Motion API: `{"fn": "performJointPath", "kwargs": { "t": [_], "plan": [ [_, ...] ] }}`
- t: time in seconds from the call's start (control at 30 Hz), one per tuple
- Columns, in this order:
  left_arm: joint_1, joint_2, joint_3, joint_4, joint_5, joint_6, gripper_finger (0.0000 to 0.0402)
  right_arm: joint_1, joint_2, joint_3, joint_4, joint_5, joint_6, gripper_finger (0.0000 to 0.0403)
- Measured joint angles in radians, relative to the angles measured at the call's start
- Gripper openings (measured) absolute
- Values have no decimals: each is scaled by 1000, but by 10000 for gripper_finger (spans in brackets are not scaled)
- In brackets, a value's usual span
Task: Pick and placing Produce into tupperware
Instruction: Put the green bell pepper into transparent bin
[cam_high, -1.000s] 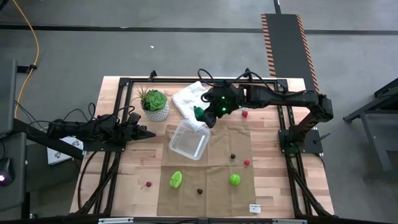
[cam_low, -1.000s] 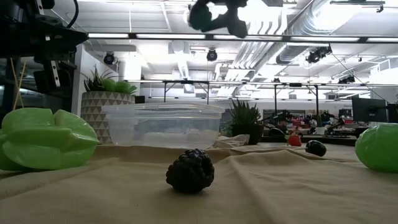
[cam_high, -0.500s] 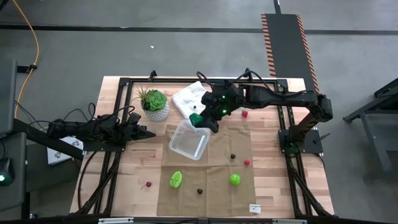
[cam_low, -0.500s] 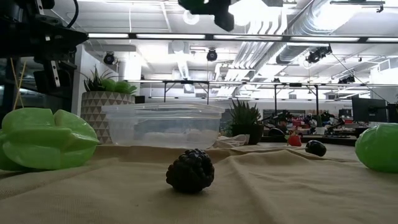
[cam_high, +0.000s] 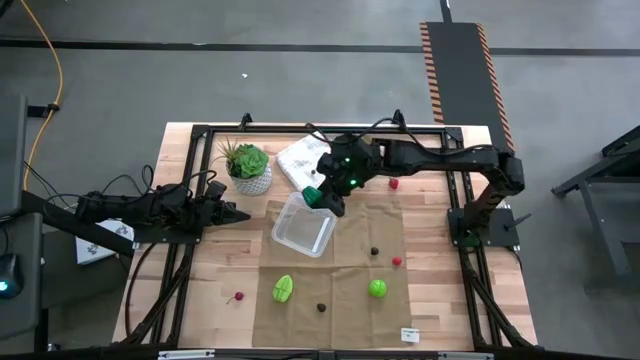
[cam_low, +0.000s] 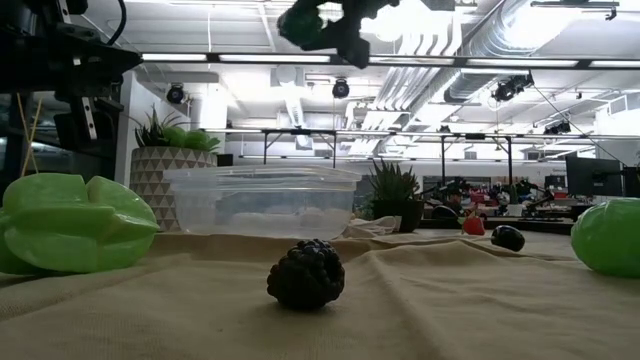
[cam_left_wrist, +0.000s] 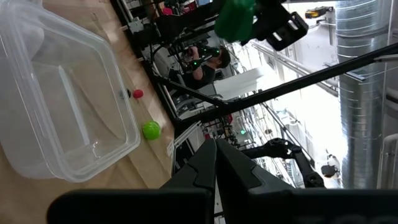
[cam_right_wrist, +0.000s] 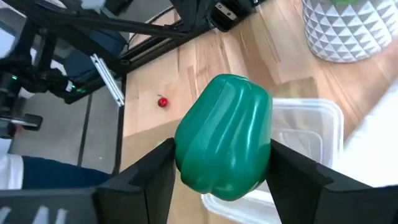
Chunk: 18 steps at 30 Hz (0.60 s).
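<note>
Wooden table (cam_high: 430, 300) with a tan cloth (cam_high: 350, 300) spread over its middle is what you look down on, ringed by a black frame (cam_high: 195, 135) on grey floor.

Your right gripper (cam_high: 322, 197) hangs high over the far corner of the tupperware (cam_high: 304, 226), its jaws pinching a green pepper (cam_right_wrist: 225, 137). From the right wrist, the pepper is glossy, dark green and ribbed, filling the gap between both fingers (cam_right_wrist: 134, 183), with the tupperware's rounded corner right below it. In the low view it rides at the very top, well above the rim.

The tupperware is clear, shallow and square, sitting at an angle on the cloth's far left part; nothing shows inside it.

Your left gripper (cam_high: 238, 213) waits well above the table at the left, jaws pressed together, tips pointing at the tupperware and just short of it.

On the near cloth lie a bright green ridged fruit (cam_high: 283, 289), a small dark berry (cam_high: 321, 307) and a round green fruit (cam_high: 377, 288), all well apart. A second dark piece (cam_high: 374, 251) and a red piece (cam_high: 397, 261) lie to the tupperware's right, another red one (cam_high: 394, 183) farther back, and a tiny red one (cam_high: 238, 297) on bare wood at the left.

A potted plant (cam_high: 248, 167) and a white bag (cam_high: 303, 158) crowd the tupperware's far side; its near and right sides are open cloth.
</note>
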Motion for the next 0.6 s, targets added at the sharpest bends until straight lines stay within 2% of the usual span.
{"fn": "performJointPath", "kwargs": {
  "t": [0.13,0.37,0.6],
  "plan": [
    [0,0,0,0,7,0,1,0,62,87,-55,7,-44,202],
    [0,0,0,2,18,0,1,3,210,273,-283,62,-133,202],
    [0,0,0,4,25,0,1,8,343,407,-393,69,-154,202]
  ]
}}
